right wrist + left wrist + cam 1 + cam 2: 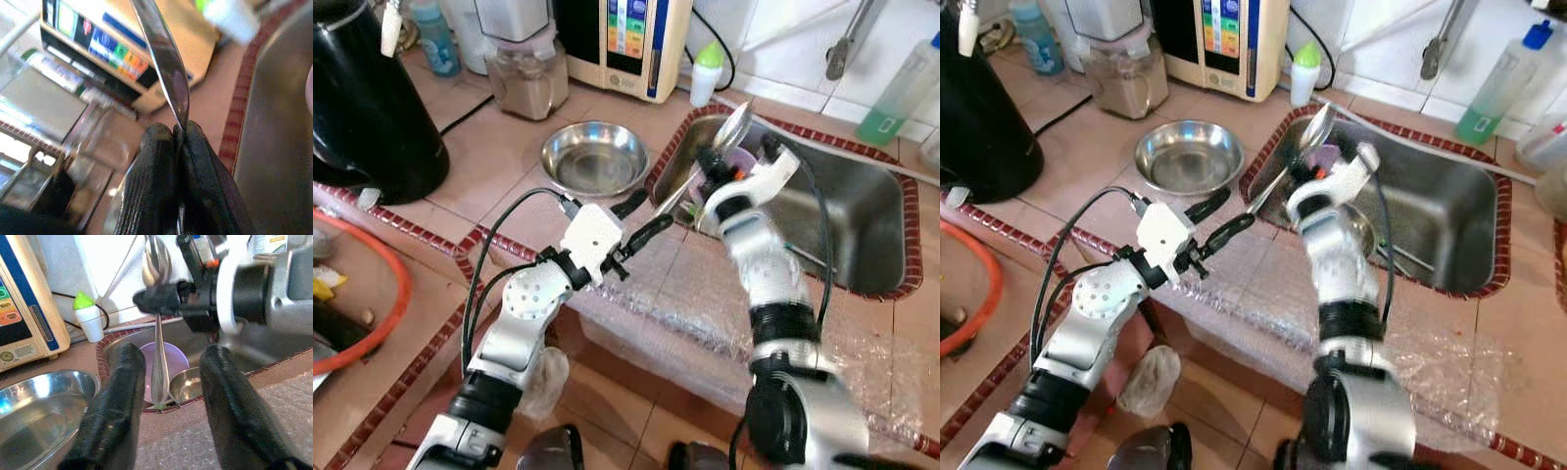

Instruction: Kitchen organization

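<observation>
A: Where is the spoon (pixel 729 137) held, and by what?

B: It is clamped between the closed fingertips (pixel 166 161) of the right gripper (pixel 713 168), above the near left corner of the sink (pixel 862 225). In the right wrist view the two black pads are seen pressed together on the thin metal.

A: How is its long axis laid?

B: Roughly upright, tilted a little. The bowl of the spoon is raised toward the sink's back edge, and the handle is pointed down toward the sink's front rim, as is shown in the left wrist view, where the handle's tip is seen near that rim.

A: And the other arm?

B: The left gripper (pixel 641 217) is held open and empty over the counter (pixel 499 166), just beside the sink's left rim, with its fingers aimed at the spoon. The handle is framed between its two open fingers, so a handover is judged possible, though nothing is yet touched by it.

A: What lies nearby?

B: A steel bowl (pixel 595 157) is set on the counter just left of the sink. A purple bowl (pixel 168 363) and a small steel dish (pixel 188 384) are seen inside the sink.

A: Can any writing be read?

B: None. Coloured panels are shown on the cream appliance (pixel 625 39) at the counter's back edge, but its lettering is too small.
</observation>
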Tool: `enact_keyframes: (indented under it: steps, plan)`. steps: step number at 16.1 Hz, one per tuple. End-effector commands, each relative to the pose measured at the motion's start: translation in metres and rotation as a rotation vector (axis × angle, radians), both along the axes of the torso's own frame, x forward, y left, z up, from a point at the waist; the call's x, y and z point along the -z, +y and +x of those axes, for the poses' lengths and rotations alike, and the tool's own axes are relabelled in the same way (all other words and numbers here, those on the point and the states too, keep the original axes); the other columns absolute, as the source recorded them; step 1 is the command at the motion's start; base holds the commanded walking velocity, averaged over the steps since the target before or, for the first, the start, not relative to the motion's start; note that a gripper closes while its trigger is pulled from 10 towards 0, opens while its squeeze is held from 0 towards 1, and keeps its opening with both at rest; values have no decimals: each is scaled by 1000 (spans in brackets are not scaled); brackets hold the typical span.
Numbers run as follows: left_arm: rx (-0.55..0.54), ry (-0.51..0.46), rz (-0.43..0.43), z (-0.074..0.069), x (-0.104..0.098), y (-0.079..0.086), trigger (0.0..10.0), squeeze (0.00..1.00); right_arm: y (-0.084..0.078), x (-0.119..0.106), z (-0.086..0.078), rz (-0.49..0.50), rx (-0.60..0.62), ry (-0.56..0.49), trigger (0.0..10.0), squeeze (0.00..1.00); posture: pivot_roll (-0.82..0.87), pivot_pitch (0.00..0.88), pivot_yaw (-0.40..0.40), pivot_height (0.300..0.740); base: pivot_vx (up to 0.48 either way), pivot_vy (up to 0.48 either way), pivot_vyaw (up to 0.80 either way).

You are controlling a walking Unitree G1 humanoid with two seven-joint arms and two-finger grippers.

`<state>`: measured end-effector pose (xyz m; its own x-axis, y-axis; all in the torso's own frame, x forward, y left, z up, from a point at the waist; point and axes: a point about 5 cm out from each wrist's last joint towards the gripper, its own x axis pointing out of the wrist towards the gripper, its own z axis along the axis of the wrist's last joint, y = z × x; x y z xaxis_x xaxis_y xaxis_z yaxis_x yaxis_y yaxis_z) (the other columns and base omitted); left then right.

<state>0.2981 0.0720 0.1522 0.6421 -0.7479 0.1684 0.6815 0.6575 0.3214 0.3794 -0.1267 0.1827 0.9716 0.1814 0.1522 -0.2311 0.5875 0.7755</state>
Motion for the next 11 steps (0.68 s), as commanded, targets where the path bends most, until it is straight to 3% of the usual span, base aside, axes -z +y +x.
enact_keyframes:
  steps: [1,3,4,11]
  plan:
    - [4,-7,5,-2,-3,1,10000,1000,-5,-2,6,-67,56,-4,0,0,45,114,-3,740,0,0,0]
    - [13,19,15,-4,-2,4,10000,1000,-22,-5,14,-212,160,-1,0,0,65,123,-1,740,0,0,0]
    - [21,55,21,-8,1,7,10000,1000,-27,-2,17,-345,179,-6,0,0,79,131,1,740,0,0,0]
    - [13,147,104,-34,14,29,10000,1000,-44,23,18,-794,208,45,0,0,152,173,-4,740,0,0,0]
